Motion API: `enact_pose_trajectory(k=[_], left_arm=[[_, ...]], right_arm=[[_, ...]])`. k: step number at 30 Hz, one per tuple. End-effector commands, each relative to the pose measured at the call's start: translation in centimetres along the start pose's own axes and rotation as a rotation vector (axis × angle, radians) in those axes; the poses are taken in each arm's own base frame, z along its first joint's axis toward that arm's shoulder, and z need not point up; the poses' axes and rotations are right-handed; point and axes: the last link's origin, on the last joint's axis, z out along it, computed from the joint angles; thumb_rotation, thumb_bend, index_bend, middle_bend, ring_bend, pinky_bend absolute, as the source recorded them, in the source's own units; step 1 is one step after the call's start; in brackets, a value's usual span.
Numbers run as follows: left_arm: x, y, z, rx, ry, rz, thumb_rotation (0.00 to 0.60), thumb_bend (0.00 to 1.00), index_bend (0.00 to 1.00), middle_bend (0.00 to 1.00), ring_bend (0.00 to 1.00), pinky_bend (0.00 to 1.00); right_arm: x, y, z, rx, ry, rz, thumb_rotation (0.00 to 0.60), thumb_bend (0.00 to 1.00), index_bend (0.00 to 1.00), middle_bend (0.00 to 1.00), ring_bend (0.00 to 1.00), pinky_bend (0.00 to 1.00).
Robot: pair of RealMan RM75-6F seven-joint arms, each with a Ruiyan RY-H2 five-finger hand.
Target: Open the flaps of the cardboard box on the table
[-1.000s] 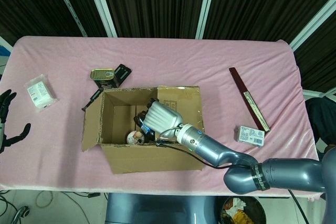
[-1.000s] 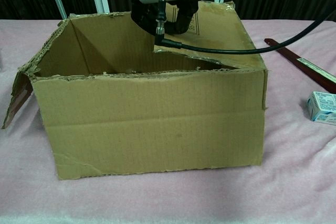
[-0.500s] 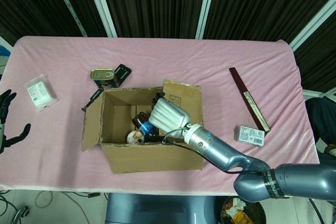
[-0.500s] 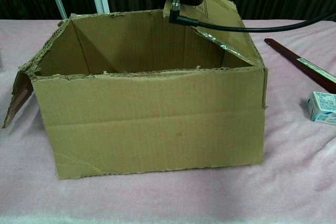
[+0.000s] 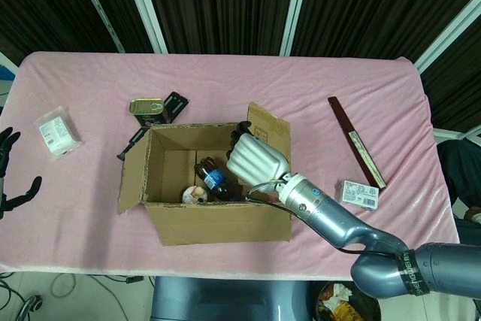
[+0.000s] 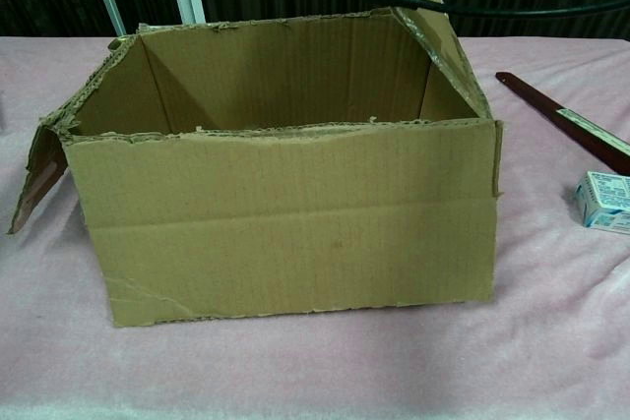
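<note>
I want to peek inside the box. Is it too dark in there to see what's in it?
In the head view, no: the cardboard box is lit from above, so a bottle shows clearly beside the right robot hand. In the chest view the near wall hides the bottom, and the inner walls look shaded.

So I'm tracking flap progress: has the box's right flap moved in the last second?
Yes. The right flap has swung up and outward from over the cardboard box, pushed by the right hand.
</note>
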Motion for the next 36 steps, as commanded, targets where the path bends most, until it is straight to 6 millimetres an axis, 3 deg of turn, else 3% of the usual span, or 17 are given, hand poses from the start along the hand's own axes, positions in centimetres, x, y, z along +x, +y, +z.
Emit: enact_pose_trajectory(k=[1,17,25,36], left_arm=[[-0.1,-0.1,0.0,0.007,-0.013,0.003,0.600,0.31,0.04,0.01,0.00,0.02],[-0.4,-0.2,0.0,0.028,-0.049,0.011,0.600,0.31,0.04,0.01,0.00,0.02],[-0.4,-0.1,0.0,0.029,-0.052,0.013,0.600,0.31,0.04,0.01,0.00,0.02],[-0.4,-0.1,-0.1,0.026,-0.053,0.012,0.600,0.31,0.04,0.01,0.00,0.02]], right_arm=[[-0.1,0.6,-0.4,-0.013,-0.009,-0.009,0.600,0.58,0.45,0.45,0.32,0.32],[-0.9,3.3,-2.0,-0.076,-0.044,-0.079,0.600,0.38,0.32,0.34,0.27,0.28],[-1.4,4.4,-3.4,-0.121,-0.053,-0.107,0.600,0.36,0.25,0.29,0.24,0.28],[-1.4,4.5,-6.2,-0.134,-0.078,-0.137,0.600,0.35,0.24,0.28,0.23,0.27]])
